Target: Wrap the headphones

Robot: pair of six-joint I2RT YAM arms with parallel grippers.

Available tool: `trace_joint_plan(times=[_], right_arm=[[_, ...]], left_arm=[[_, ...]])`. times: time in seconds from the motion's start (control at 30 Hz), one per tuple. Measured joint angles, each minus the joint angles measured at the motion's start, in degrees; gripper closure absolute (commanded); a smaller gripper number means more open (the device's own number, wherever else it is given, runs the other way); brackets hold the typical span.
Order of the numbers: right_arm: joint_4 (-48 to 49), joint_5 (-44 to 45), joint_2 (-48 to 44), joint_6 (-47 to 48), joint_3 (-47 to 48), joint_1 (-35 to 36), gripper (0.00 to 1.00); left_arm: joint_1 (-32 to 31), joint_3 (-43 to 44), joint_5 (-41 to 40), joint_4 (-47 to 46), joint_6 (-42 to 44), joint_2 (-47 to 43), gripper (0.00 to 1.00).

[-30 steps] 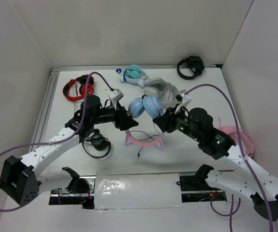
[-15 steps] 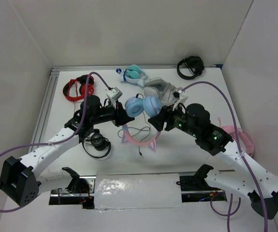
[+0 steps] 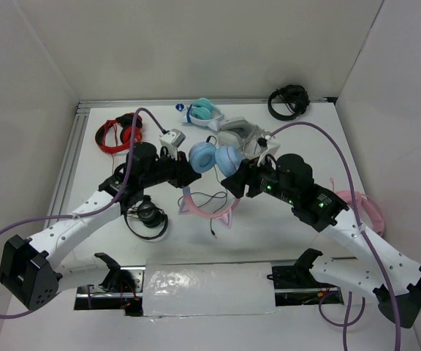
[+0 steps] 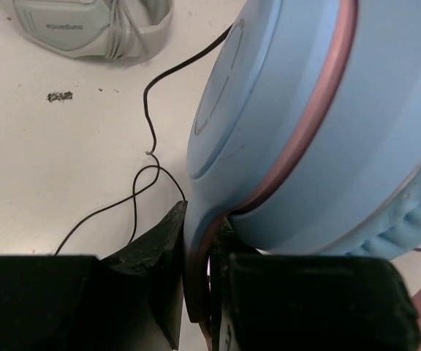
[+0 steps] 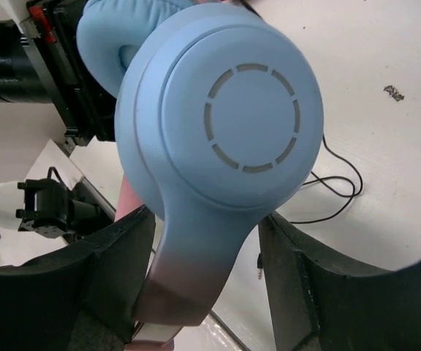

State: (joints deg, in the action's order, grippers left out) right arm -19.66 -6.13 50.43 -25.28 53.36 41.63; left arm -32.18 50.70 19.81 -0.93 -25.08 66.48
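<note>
We log a handover. Left gripper (image 4: 199,245) has just closed and is clamped on pink headband stem under ear cup of cat-ear headphones (image 3: 209,158). Right gripper (image 5: 205,245) has let go: jaws apart, straddling other stem. Thin black cable (image 4: 149,95) lies loose below jaws, unwrapped. We judge right arm free to start winding.

Top view is bright and even, with diffuse light from above; the white table (image 3: 269,227) and walls are nearly washed out, and only soft, faint shadows lie under the arms and headphones (image 3: 203,157). Mild wide-angle bend at frame edges, otherwise sharp. Left wrist view: blue ear cup (image 4: 320,124) is too close, its edges soft and its shading smooth, no glare. Left gripper's fingers (image 4: 159,256) are near-black, detail crushed. Thin cable (image 4: 147,110) and the table behind are crisp. Right wrist view: other ear cup (image 5: 232,124) is sharp, with shading darker toward its lower side. Right gripper's fingers (image 5: 305,292) are dark and a bit grainy, and the table at right is bright.
</note>
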Motion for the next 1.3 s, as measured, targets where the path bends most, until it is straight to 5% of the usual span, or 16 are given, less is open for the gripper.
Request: trace_joint_plan(times=[0.07, 0.17, 0.2, 0.43, 0.6, 0.63, 0.83, 0.9, 0.93, 1.13, 1.3], right_arm=[[-0.1, -0.6, 0.2, -0.4, 0.0, 0.0, 0.2], [-1.0, -1.0, 1.9, -0.7, 1.2, 0.1, 0.12], [-1.3, -1.0, 2.6, -0.9, 1.7, 0.2, 0.01], [-3.4, 0.2, 3.5, -1.9, 3.3, 0.6, 0.01], [-4.5, 1.1, 3.2, -3.0, 3.3, 0.7, 0.2], [-4.6, 1.2, 3.2, -3.4, 3.3, 0.7, 0.33], [-4.5, 4.1, 3.9, -4.0, 3.4, 0.9, 0.66], [-4.4, 5.8, 4.8, -4.6, 4.0, 0.9, 0.97], [-4.3, 6.4, 5.2, -4.4, 4.1, 0.9, 1.0], [-3.6, 9.2, 4.7, -3.2, 4.0, 2.5, 1.0], [-1.8, 10.7, -0.7, 3.3, 0.9, 3.6, 1.0]], left_arm=[[-0.4, 0.0, -1.7, 0.5, -0.7, 0.0, 1.0], [-1.2, 0.4, -4.5, 1.0, -1.2, 0.1, 1.0], [-1.5, 0.7, -5.7, 1.3, -1.3, 0.2, 1.0], [-2.9, 2.2, -12.2, 1.9, -2.3, 1.3, 1.0], [-3.8, 2.3, -16.4, 2.3, -2.4, 1.3, 1.0], [-3.9, 2.3, -17.0, 2.6, -2.4, 1.4, 1.0], [-4.6, 2.5, -18.7, 2.7, -2.3, 1.6, 1.0], [-4.8, 2.5, -19.6, 2.8, -2.1, 1.6, 1.0], [-4.8, 2.5, -20.2, 2.8, -2.1, 1.6, 0.97], [-4.8, 4.7, -20.7, 6.5, -2.0, 1.8, 0.69], [-5.3, 11.3, -17.9, 12.2, -2.0, 3.0, 0.21]])
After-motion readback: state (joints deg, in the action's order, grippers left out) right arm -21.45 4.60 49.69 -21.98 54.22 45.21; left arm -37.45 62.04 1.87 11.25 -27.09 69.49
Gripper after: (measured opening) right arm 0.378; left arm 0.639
